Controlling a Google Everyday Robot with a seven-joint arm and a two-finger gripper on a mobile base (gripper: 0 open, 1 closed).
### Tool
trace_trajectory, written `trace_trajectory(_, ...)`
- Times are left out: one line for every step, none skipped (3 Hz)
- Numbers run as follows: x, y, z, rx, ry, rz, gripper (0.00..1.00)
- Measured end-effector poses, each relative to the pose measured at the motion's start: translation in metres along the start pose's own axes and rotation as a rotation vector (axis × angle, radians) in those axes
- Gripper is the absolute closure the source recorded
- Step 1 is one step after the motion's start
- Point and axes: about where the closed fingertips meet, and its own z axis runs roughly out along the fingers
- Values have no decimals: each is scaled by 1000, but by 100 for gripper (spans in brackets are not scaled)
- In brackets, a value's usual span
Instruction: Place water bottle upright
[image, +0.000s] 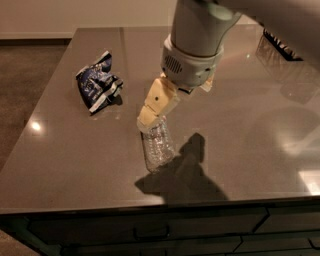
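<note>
Here the water bottle (159, 146) lies on its side on the desk (70, 165), near the front edge and a little left of the middle. Its clear ribbed body points roughly away from the camera, with the base end nearest the front. Its upper part, with cap and label band, is hidden behind the arm.

The pincer (150, 116) hangs directly over that hidden upper end, its cream-coloured tip pointing down towards the bottle. Whether it touches the plastic cannot be told, but the pincer is wide open and gripping nothing. Above it the pale grey wrist housing (192, 62) fills the upper middle of the view.

The arm's dark shadow (182, 175) falls on the desk just to the right of the bottle and runs toward the front edge.

A crumpled blue-and-white snack bag (96, 87) sits to the left and further back, well apart from the bottle. At the far right corner stands a dark object (281, 44), too dim to identify.
</note>
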Motion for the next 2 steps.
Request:
trace_trajectory(-19, 5, 13, 17, 23, 49, 0)
trace_trajectory(-33, 6, 30, 22, 60, 104, 0)
